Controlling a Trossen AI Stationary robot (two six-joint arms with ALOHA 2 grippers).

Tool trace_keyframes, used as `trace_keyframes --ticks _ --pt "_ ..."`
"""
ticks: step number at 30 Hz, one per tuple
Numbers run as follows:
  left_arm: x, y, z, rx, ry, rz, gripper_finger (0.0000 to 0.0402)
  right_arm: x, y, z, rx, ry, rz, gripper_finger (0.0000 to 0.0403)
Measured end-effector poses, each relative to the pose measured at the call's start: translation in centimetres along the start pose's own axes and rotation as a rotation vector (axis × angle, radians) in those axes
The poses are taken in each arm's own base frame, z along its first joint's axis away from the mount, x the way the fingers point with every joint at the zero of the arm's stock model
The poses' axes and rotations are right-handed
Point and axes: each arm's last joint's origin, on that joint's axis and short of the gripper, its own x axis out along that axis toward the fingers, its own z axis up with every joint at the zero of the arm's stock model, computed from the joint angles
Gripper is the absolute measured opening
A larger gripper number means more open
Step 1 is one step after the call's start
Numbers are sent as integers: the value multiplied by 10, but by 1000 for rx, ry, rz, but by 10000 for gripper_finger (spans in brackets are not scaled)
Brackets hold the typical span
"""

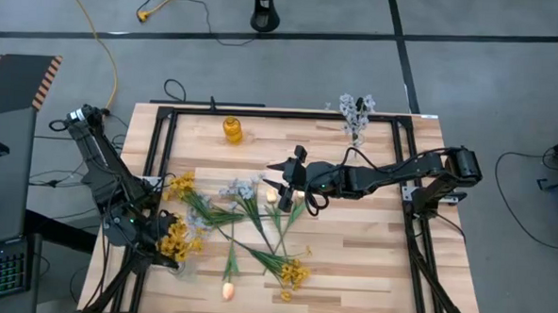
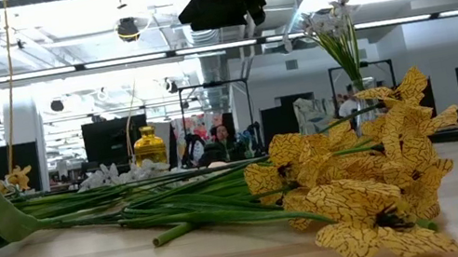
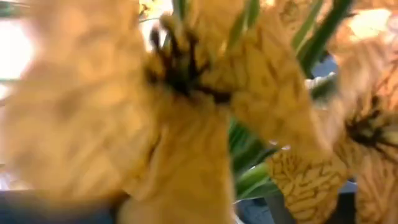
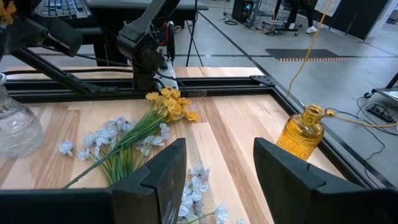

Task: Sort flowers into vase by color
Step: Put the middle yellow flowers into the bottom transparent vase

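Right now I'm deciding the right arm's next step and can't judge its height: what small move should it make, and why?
Probably lower straight down. The right gripper hangs open and empty above the loose flowers mid-table, with pale blue-white sprays ahead of its fingers. The left gripper is busy among the yellow blossoms at the table's left edge.

The pale wooden tabletop (image 1: 350,254) is showing smooth grain; the amber glass vase (image 4: 303,132) is gleaming; yellow cloth-like petals (image 2: 364,199) are looking matt, dark-veined.
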Motion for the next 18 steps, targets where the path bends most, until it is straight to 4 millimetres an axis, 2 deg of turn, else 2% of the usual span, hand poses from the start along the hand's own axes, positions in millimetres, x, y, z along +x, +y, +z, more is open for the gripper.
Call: trace_keyframes --ticks 7,11,18 --pt "0 0 1 79 -41 19 178 0 0 0 0 0 0 214" --pt "0 0 1 61 -17 10 178 0 1 0 0 -1 11 214" --pt "0 0 1 97 -18 11 178 10 12 0 99 -106 197 214"
